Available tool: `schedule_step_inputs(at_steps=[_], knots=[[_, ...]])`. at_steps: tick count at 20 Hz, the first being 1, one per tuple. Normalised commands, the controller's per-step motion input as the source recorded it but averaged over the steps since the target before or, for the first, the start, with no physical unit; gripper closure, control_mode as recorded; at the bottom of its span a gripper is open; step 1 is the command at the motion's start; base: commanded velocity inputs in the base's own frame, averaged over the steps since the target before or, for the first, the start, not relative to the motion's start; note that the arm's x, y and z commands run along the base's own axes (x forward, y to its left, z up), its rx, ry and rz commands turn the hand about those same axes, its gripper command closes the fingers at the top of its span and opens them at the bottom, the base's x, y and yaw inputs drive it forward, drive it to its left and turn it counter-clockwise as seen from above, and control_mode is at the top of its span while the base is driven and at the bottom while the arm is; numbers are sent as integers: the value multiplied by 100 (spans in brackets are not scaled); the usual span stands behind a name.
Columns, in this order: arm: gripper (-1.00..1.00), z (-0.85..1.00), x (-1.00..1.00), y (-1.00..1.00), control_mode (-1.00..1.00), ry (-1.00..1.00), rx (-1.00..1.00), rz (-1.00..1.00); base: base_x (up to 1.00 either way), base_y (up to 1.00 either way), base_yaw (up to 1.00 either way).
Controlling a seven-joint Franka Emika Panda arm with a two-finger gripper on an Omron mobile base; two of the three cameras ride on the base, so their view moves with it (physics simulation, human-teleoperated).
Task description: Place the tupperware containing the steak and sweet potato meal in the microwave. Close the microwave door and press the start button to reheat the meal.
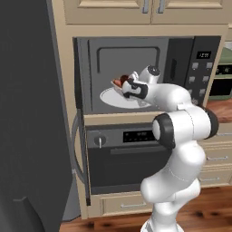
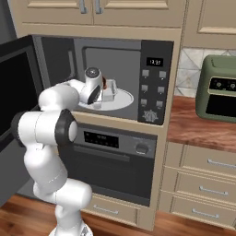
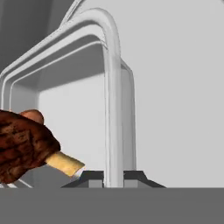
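The microwave stands with its door swung wide to the left. Inside the light grey cavity, my gripper is shut on the rim of the tupperware. The tray hangs just above the round white turntable plate. In the tray lies the dark brown steak, with the orange-red sweet potato mostly hidden behind it in the hand view.
Below the microwave sits a black oven with a round knob. A green countertop oven stands on the wooden counter to the right. A tall dark grey surface fills the left.
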Motion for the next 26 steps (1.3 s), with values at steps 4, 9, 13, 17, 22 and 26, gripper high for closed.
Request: schedule_step_inputs(at_steps=[4, 9, 13, 17, 22, 26], knots=[[100, -28, 61, -2, -100, 6, 4, 0, 0, 0, 0], [-100, -14, 26, 2, -100, 0, 0, -5, 0, 0, 0], [-100, 0, -60, 0, -100, -5, -1, -5, 0, 0, 0], [-100, 4, -98, 0, -100, -18, -3, -7, 0, 0, 0], [-100, 32, -96, 0, -100, -28, -6, -4, 0, 0, 0], [-100, 53, -100, 0, -100, -33, -11, 1, 0, 0, 0]])
